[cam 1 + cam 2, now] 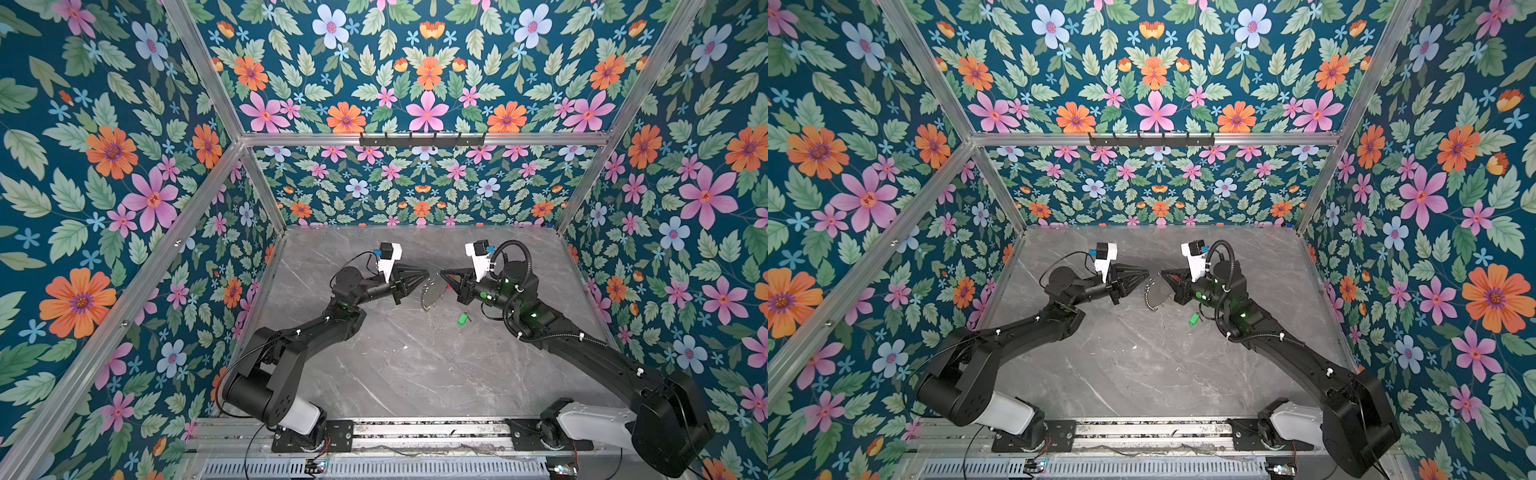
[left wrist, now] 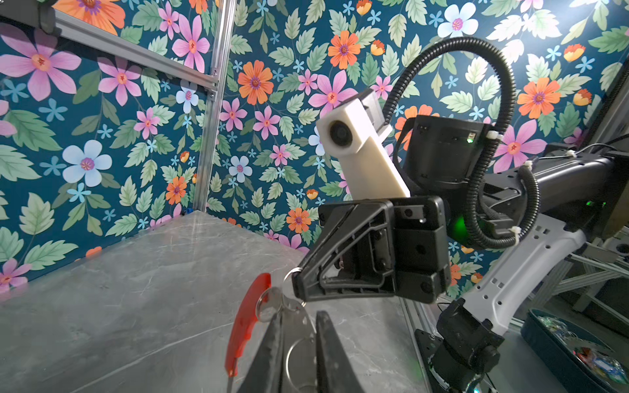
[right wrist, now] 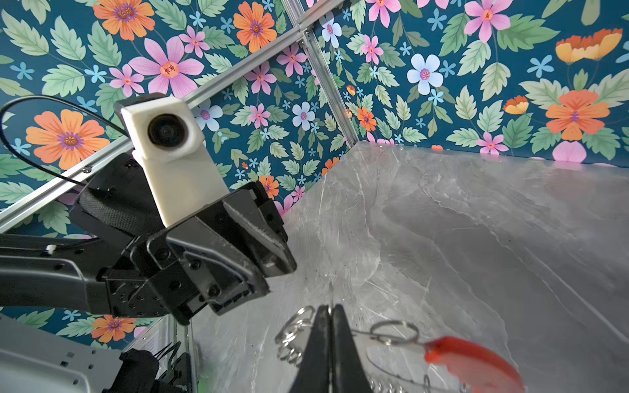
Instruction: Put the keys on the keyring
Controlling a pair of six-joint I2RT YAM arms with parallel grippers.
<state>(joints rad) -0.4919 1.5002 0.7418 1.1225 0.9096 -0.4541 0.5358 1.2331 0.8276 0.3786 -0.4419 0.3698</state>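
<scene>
The keyring (image 1: pixel 432 293) (image 1: pixel 1156 293), a grey metal ring with a red plastic arc (image 2: pixel 246 320) (image 3: pixel 469 360) and small silver loops (image 3: pixel 292 333), hangs above the table's middle. My right gripper (image 1: pixel 442 273) (image 3: pixel 329 308) is shut on its thin rim. My left gripper (image 1: pixel 426 274) (image 2: pixel 299 314) faces it from the left, just above the ring, jaws a little apart with nothing between them. In the left wrist view the ring shows behind that gap. The key (image 1: pixel 462 319) (image 1: pixel 1193 319), green-headed, lies on the table under my right wrist.
The grey marble table (image 1: pixel 395 374) is walled by floral panels on three sides. A black hook rail (image 1: pixel 422 139) sits high on the back frame. A dark blue tray (image 2: pixel 575 354) of small items stands beyond the table's front edge.
</scene>
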